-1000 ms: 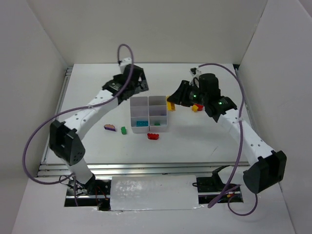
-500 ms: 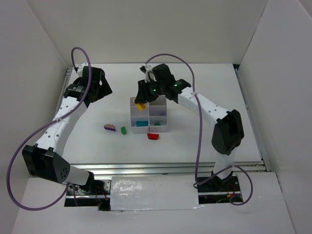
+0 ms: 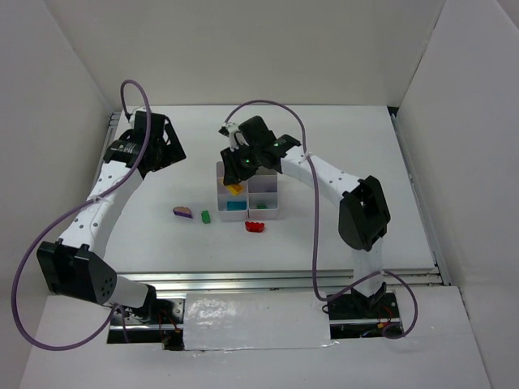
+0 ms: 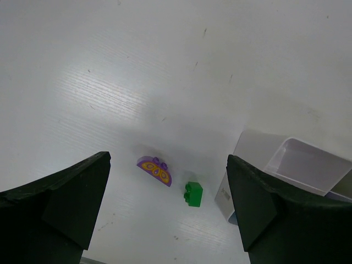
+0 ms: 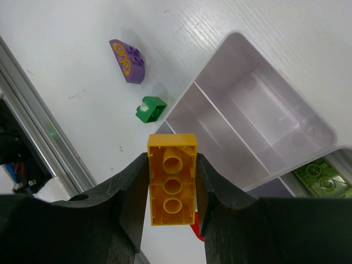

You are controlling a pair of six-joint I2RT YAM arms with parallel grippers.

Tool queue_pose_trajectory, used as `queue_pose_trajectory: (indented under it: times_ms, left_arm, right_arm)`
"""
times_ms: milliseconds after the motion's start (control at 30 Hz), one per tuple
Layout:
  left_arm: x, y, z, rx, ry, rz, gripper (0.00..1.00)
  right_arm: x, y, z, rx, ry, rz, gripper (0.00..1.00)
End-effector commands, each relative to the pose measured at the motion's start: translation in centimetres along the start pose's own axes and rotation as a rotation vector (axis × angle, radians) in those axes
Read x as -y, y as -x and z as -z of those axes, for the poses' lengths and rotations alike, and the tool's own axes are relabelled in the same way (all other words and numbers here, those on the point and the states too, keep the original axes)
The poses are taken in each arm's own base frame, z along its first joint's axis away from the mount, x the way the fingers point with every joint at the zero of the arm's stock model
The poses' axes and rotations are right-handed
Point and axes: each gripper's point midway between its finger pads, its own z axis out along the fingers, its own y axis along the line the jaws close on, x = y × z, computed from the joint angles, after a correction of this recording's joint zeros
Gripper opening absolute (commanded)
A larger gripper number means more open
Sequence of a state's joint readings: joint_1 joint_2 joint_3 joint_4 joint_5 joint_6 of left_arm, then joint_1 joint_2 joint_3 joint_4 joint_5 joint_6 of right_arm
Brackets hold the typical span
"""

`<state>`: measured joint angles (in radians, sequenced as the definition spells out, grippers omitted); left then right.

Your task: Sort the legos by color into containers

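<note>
The white six-compartment container stands mid-table. My right gripper is shut on a yellow brick and holds it above the container's left column. In the right wrist view the yellow brick sits lengthwise between the fingers, above the container's corner. A teal brick lies in the near left compartment and a green brick in another. A purple brick, a small green brick and a red brick lie on the table. My left gripper is open and empty, high at the far left.
The left wrist view looks down on the purple brick, the green brick and the container's corner. White walls enclose the table on three sides. A metal rail runs along the near edge.
My right arm swung left from the table's right side, carrying the yellow brick over the container's left column. My left arm pulled away from the container to the far left.
</note>
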<state>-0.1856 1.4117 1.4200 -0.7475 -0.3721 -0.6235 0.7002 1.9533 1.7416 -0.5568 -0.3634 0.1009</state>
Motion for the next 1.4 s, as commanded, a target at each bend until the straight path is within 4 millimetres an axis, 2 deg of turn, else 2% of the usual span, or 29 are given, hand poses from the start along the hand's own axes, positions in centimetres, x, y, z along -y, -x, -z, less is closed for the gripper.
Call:
queue_pose_trajectory:
  times_ms: [0, 267, 500, 833, 1000, 1200, 1367]
  left_arm:
    - [0.2, 0.3, 0.2, 0.004, -0.025, -0.024, 0.99]
    - [0.9, 0.4, -0.2, -0.009, -0.038, -0.029, 0.99]
    - [1.3, 0.5, -0.5, -0.015, -0.052, -0.036, 0.98]
    - [1.9, 0.4, -0.3, -0.026, -0.087, -0.046, 0.98]
    - [2.0, 0.0, -0.3, -0.035, -0.104, -0.051, 0.98]
    - [2.3, 0.0, 0.0, -0.031, -0.128, -0.055, 0.98]
    - [2.9, 0.1, 0.2, -0.035, -0.157, -0.055, 0.98]
  right_arm:
    - [0.2, 0.4, -0.3, -0.009, 0.003, 0.049, 0.15]
    - [1.1, 1.1, -0.8, 0.005, -0.035, 0.081, 0.21]
    - [1.0, 1.7, -0.6, 0.029, -0.038, 0.132, 0.26]
    - [0.9, 1.4, -1.2, 0.043, -0.050, 0.233, 0.26]
    - [0.1, 1.3, -1.1, 0.051, -0.025, 0.255, 0.30]
    - [0.6, 1.0, -1.3, 0.048, -0.043, 0.284, 0.31]
    - [0.7, 1.4, -1.1, 0.067, -0.056, 0.312, 0.33]
